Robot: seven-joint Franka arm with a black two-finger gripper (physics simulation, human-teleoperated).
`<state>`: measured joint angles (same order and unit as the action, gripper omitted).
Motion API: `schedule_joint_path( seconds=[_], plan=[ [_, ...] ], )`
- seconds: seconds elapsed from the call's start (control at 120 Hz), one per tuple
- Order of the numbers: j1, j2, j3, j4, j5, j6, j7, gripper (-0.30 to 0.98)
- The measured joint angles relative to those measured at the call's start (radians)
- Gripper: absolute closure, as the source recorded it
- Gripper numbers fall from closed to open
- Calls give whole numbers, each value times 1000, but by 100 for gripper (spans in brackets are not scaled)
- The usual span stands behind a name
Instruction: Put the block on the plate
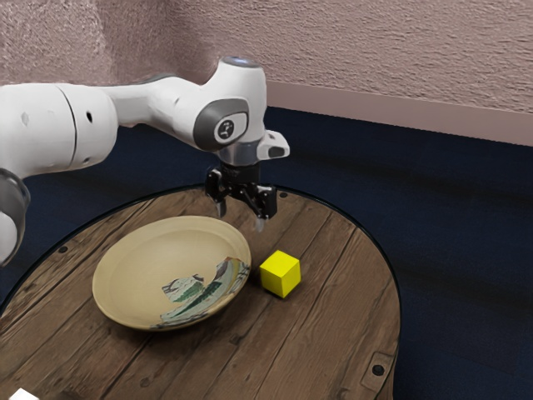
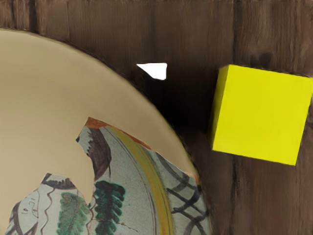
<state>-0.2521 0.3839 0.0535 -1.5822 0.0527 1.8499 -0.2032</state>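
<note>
In the exterior view my black gripper hangs above the table, over the far side between plate and block, its two fingers spread open with nothing between them. The yellow block rests on the wood just beyond the plate's rim, toward the exterior view's right. A wide beige plate with a painted patch lies on the table. From the wrist view, the yellow block stands beside the plate, a strip of dark wood separating them.
The round wooden table has a dark rim. A small white piece is at the exterior view's lower left corner. The wrist view has a white patch on the wood near the plate's edge.
</note>
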Motion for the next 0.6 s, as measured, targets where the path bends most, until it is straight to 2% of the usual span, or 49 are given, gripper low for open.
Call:
schedule_joint_path(
  seconds=[0.242, 0.6],
  plan=[
    [-36, 93, -7, -12, -37, 123, -44, 0],
    [-47, 208, -3, 37, -35, 248, -71, 0]
  ],
)
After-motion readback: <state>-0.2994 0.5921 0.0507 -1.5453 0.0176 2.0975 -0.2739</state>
